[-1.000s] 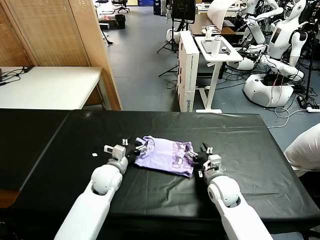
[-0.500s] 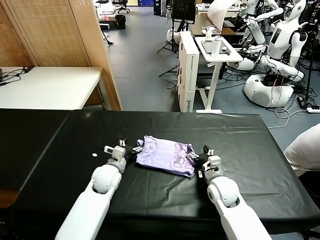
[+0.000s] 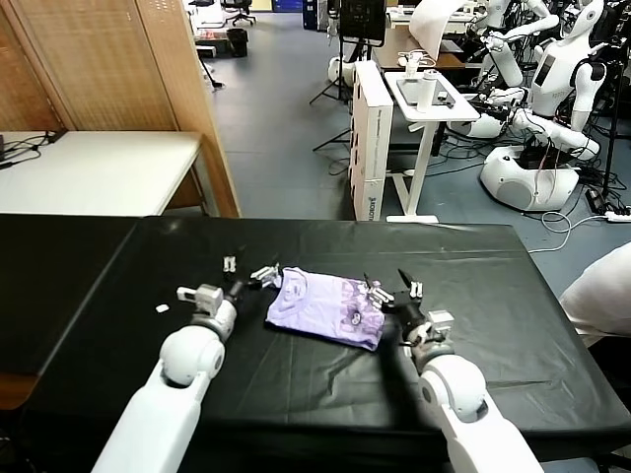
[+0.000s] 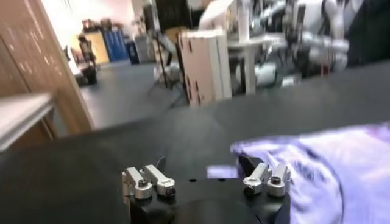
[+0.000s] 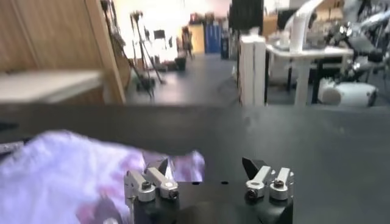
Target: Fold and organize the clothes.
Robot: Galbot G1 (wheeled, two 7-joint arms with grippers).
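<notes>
Folded pale lavender T-shirt (image 3: 328,307), purple-and-white print up

Both arms were smooth white tubes with round grey joints. The left gripper (image 3: 248,268) and right gripper (image 3: 391,287) had black bases and black fingertips on silver, screw-fastened links.

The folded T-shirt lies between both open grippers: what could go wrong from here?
1. The left gripper and right gripper stand open, close beside the lavender T-shirt; a fingertip could catch an edge and undo the fold.
2. The fabric looks thin and lies neatly folded, but a brush from a gripper could shift the fold.
</notes>
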